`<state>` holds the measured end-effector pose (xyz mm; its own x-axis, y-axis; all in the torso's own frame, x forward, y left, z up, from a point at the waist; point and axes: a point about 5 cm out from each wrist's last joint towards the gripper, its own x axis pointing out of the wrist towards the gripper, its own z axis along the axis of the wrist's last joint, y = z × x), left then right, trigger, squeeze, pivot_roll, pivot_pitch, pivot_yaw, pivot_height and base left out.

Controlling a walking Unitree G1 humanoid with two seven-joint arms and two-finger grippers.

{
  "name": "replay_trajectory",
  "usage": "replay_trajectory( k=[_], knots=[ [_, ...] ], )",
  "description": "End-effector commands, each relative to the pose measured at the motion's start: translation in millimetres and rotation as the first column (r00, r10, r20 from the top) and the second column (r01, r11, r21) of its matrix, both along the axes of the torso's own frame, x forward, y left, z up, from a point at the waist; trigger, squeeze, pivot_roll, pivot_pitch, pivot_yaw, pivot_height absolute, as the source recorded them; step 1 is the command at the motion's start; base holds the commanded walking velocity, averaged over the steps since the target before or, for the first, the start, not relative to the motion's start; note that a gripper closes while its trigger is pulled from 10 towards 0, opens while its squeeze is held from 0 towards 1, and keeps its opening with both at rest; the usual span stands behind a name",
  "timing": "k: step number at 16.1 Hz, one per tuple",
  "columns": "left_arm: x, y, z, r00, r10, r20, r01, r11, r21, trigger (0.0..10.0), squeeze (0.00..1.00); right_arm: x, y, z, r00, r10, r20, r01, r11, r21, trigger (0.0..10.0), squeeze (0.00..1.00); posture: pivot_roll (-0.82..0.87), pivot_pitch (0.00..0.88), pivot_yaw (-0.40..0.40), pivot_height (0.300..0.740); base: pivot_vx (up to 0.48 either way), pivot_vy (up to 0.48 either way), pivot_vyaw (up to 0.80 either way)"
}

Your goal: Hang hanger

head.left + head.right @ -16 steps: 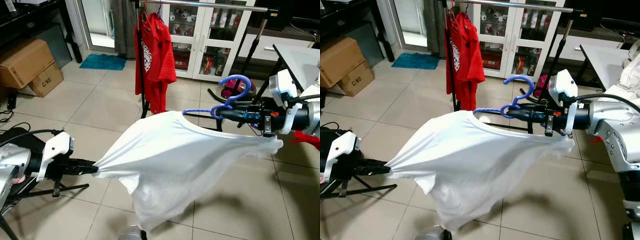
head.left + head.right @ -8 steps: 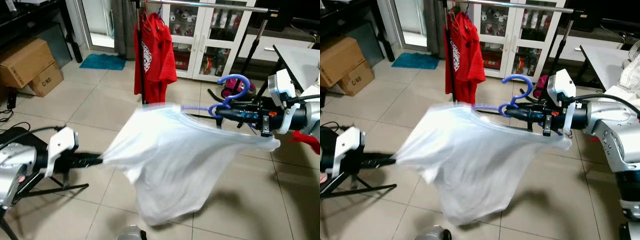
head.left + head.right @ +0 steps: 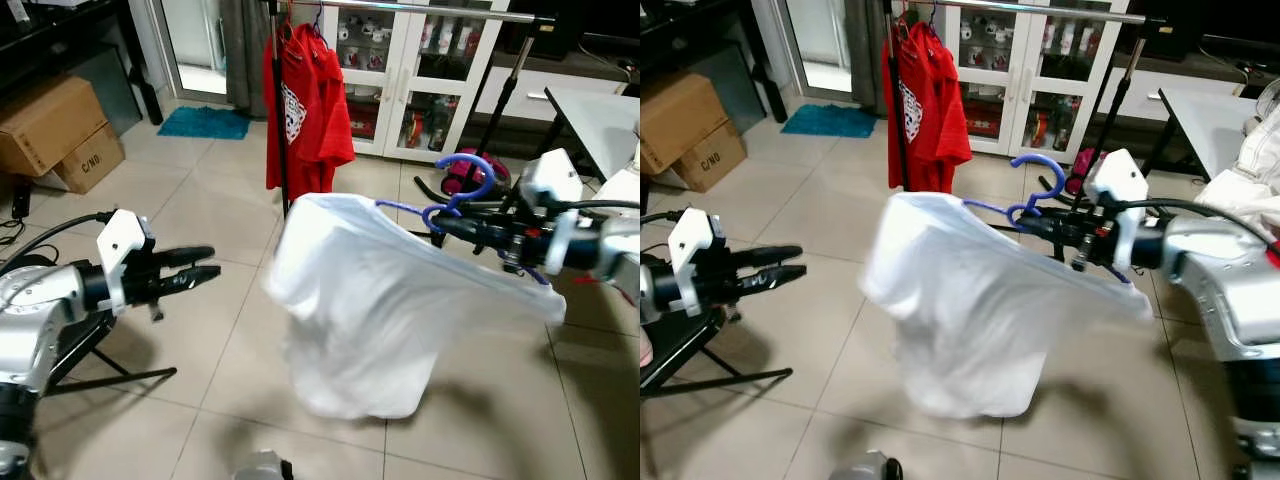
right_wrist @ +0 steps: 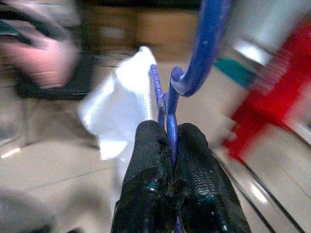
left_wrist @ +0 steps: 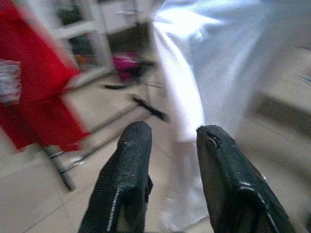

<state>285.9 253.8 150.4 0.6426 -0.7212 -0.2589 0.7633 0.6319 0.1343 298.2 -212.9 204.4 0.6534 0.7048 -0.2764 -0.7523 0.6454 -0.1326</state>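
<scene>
Ahead across the tiled floor (image 3: pixel 200 215), a clothes rack (image 3: pixel 430 12) with a red shirt (image 3: pixel 305 95) already hung at its left end and bare rail to the right. Nearer, hanging loose and blurred in mid-air, a white shirt (image 3: pixel 360 300) draped over the blue hanger (image 3: pixel 455 190). Held out on the right, well short of the rail: right gripper (image 4: pixel 167 145), fingers clamped on the hanger's neck just below the hook. Off to the left, apart from the cloth: left gripper (image 3: pixel 195 268), fingers parted and holding nothing. By the look of it, dressing the hanger done; carrying it to the rack, lifting, and hooking over the rail all left to do.
</scene>
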Motion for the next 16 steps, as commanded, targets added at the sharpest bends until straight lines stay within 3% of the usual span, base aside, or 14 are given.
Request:
replay_trajectory(
  k=[1, 2, 3, 5, 7, 8, 11, 13, 14, 16],
  knots=[
    [4.6, -8.9, -1.4, 0.998, 0.058, -0.001, -0.058, 0.998, 0.014, 10.0, 0.37, 4.0, 2.0, -6.8, 0.993, -0.117, -0.016, 0.117, 0.993, -0.023, 10.0, 0.00, 0.06, 0.000, 0.017, 0.740, 0.000, 0.000, 0.00],
    [2.9, -22.6, -6.9, 0.998, 0.069, -0.006, -0.069, 0.997, -0.015, 10.0, 0.00, 6.2, 7.5, -16.6, 0.975, -0.216, -0.057, 0.216, 0.976, -0.003, 10.0, 0.00, 0.06, 0.000, 0.015, 0.740, 0.000, 0.000, 0.00],
    [2.2, -29.3, -9.6, 0.997, 0.081, -0.004, -0.081, 0.996, -0.029, 10.0, 0.00, 6.1, 10.9, -21.9, 0.965, -0.252, -0.077, 0.253, 0.967, 0.006, 10.0, 0.00, 0.06, 0.000, 0.011, 0.740, 0.000, 0.000, 0.00],
    [9.1, -57.7, -21.7, 0.975, 0.216, 0.050, -0.214, 0.976, -0.041, 10.0, 0.00, 7.2, 24.2, -52.8, 0.881, -0.437, -0.180, 0.453, 0.890, 0.058, 10.0, 0.00, 0.07, 0.000, 0.006, 0.740, 0.000, 0.000, 0.00],
    [8.8, -73.7, -23.1, 0.979, 0.203, 0.034, -0.201, 0.978, -0.062, 10.0, 0.00, 10.7, 26.6, -58.5, 0.836, -0.509, -0.205, 0.530, 0.846, 0.057, 10.0, 0.00, 0.06, 0.000, 0.006, 0.740, 0.000, 0.000, 0.00],
    [6.2, -90.1, -24.7, 0.985, 0.173, 0.011, -0.172, 0.983, -0.066, 10.0, 0.00, 15.9, 29.2, -56.7, 0.790, -0.571, -0.223, 0.597, 0.800, 0.066, 10.0, 0.00, 0.06, 0.000, 0.007, 0.740, 0.000, 0.000, 0.00],
    [7.5, -97.5, -23.0, 0.981, 0.188, 0.039, -0.185, 0.980, -0.076, 10.0, 0.00, 17.5, 32.0, -52.7, 0.765, -0.609, -0.211, 0.631, 0.774, 0.055, 10.0, 0.00, 0.06, 0.000, 0.006, 0.740, 0.000, 0.000, 0.00],
    [5.5, -113.0, -12.8, 0.996, 0.065, 0.065, -0.055, 0.988, -0.143, 10.0, 0.00, 20.2, 37.6, -49.1, 0.765, -0.617, -0.185, 0.633, 0.773, 0.043, 10.0, 0.00, 0.06, 0.000, 0.001, 0.740, 0.000, 0.000, 0.00],
    [2.4, -120.7, -10.3, 0.996, -0.033, 0.081, 0.043, 0.991, -0.125, 10.0, 1.00, 22.9, 43.6, -45.1, 0.784, -0.596, -0.170, 0.610, 0.791, 0.043, 10.0, 0.00, 0.06, 0.000, 0.002, 0.740, 0.000, 0.000, 0.00],
    [0.3, -129.1, -9.2, 0.986, -0.157, 0.061, 0.163, 0.981, -0.110, 10.0, 1.00, 27.0, 51.9, -37.4, 0.818, -0.555, -0.152, 0.567, 0.823, 0.043, 10.0, 0.00, 0.05, 0.000, 0.004, 0.740, 0.000, 0.000, 0.00]
  ],
)
